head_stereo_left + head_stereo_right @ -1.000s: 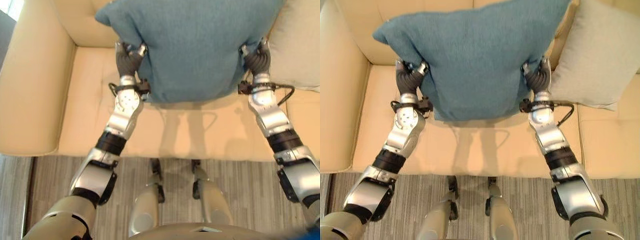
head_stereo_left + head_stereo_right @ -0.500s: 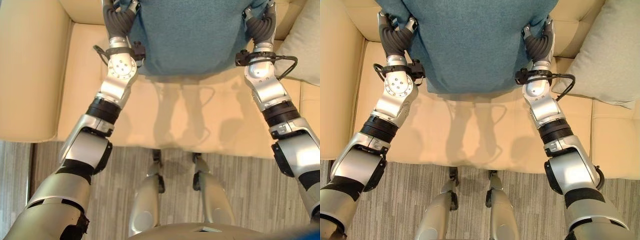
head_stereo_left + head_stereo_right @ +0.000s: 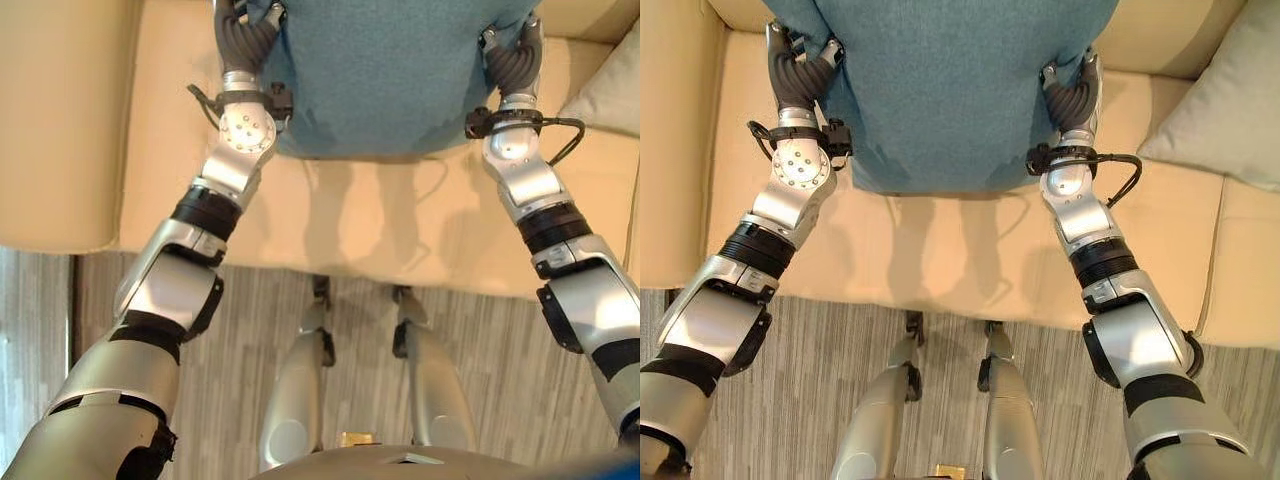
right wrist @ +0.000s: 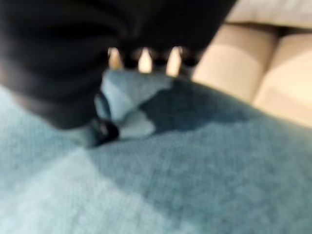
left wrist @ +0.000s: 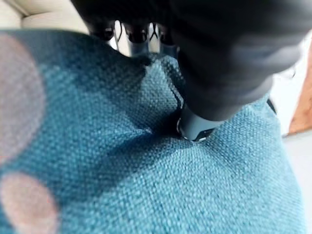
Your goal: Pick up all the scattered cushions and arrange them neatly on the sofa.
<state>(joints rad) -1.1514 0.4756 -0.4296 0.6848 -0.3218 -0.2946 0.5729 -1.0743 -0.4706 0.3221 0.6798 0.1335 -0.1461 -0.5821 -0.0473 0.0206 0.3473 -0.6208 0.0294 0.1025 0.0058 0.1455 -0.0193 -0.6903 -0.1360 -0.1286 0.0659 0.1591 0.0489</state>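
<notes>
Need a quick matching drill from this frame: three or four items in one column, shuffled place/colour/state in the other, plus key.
Column A
1. blue cushion
2. grey cushion
3. left hand
4. sofa

Column B
a. cream, its seat under the arms
b. lying on the seat at the robot's right side
c. held up between both hands
d. clamped on the blue cushion's left edge

The right hand grips the opposite edge.

Pairs: 1-c, 2-b, 3-d, 4-a
</notes>
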